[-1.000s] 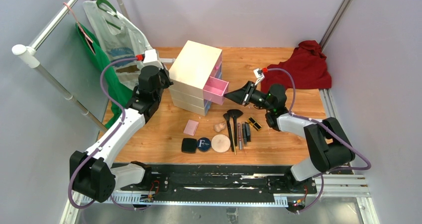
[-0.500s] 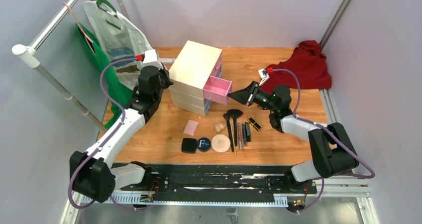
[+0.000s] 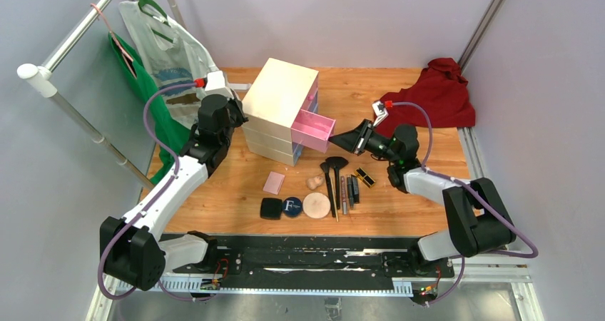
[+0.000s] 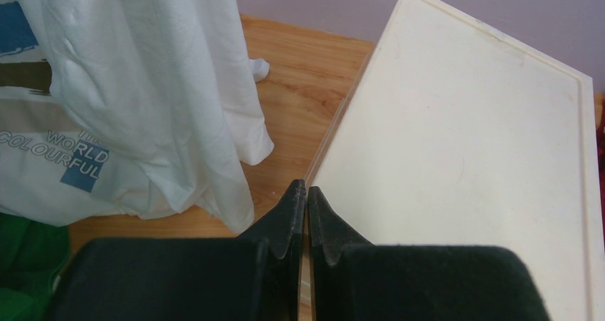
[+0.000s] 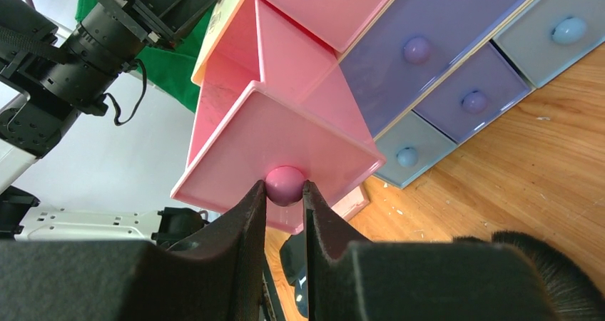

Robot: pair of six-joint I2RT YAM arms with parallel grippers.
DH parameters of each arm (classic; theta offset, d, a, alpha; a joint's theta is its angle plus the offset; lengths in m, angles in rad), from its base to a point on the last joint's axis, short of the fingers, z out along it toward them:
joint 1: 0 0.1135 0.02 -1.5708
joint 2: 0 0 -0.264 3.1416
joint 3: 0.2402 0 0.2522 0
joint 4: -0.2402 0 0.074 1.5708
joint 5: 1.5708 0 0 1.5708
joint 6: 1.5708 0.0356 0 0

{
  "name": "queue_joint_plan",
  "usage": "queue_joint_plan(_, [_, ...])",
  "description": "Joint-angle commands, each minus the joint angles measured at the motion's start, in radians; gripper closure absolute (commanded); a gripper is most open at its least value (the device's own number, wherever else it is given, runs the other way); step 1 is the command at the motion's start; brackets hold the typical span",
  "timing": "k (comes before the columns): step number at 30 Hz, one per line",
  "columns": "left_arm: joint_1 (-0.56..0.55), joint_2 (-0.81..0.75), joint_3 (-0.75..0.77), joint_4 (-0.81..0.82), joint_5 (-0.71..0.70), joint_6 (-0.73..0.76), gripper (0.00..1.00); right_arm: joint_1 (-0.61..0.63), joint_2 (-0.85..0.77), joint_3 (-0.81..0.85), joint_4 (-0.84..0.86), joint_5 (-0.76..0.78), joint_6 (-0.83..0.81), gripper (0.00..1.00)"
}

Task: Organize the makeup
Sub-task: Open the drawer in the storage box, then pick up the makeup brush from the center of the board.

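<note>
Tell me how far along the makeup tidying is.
Done: the pink drawer stands partly open. In hand: the right pincer grips its knob; the left pincer, shut, sits by the chest. Left: the makeup lies out on the table.

The wooden table [image 3: 399,85] bears a cream chest [image 3: 280,93] and, far right, a red cloth [image 3: 435,93]. In front of the chest lie compacts [image 3: 291,207], puff [image 3: 316,205], sponge [image 3: 312,182], brushes [image 3: 330,182], pencils [image 3: 347,192], lipstick [image 3: 364,177].

I see the makeup [image 3: 316,205] in a row in front of the chest [image 3: 280,91]; a cloth [image 3: 435,96] lies right of it, a white shirt left.
</note>
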Motion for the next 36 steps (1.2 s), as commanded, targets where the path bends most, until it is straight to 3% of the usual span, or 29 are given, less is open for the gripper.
queue_joint_plan(1, [0.006, 0.022, -0.049, -0.146, 0.039, -0.006, 0.94, -0.028, -0.027, -0.023, -0.001, 0.005, -0.029, 0.99])
queue_joint_plan(9, [0.008, 0.025, -0.051, -0.143, 0.040, -0.007, 0.94, -0.033, -0.032, -0.022, -0.007, 0.005, -0.033, 0.98])
queue_joint_plan(10, [0.007, 0.025, -0.051, -0.142, 0.041, -0.008, 0.94, -0.033, -0.031, -0.022, -0.008, 0.004, -0.033, 0.94])
queue_joint_plan(14, [0.007, 0.028, -0.052, -0.141, 0.043, -0.008, 0.94, -0.033, -0.037, -0.018, -0.013, 0.002, -0.038, 0.60])
queue_joint_plan(16, [0.007, 0.029, -0.052, -0.141, 0.043, -0.008, 0.94, -0.033, -0.044, -0.014, -0.023, 0.002, -0.043, 0.50])
queue_joint_plan(20, [0.008, 0.029, -0.052, -0.141, 0.043, -0.009, 0.94, -0.036, -0.065, -0.011, -0.047, 0.001, -0.055, 0.37])
queue_joint_plan(24, [0.008, 0.024, -0.049, -0.146, 0.043, -0.006, 0.94, -0.067, -0.134, -0.025, -0.098, -0.001, -0.071, 0.34])
queue_joint_plan(30, [0.009, 0.011, -0.042, -0.148, 0.046, -0.003, 0.93, -0.088, -0.355, -0.008, -0.430, 0.070, -0.221, 0.32])
queue_joint_plan(36, [0.009, -0.009, -0.026, -0.123, 0.079, 0.016, 0.74, -0.043, -0.542, 0.068, -0.890, 0.237, -0.444, 0.36])
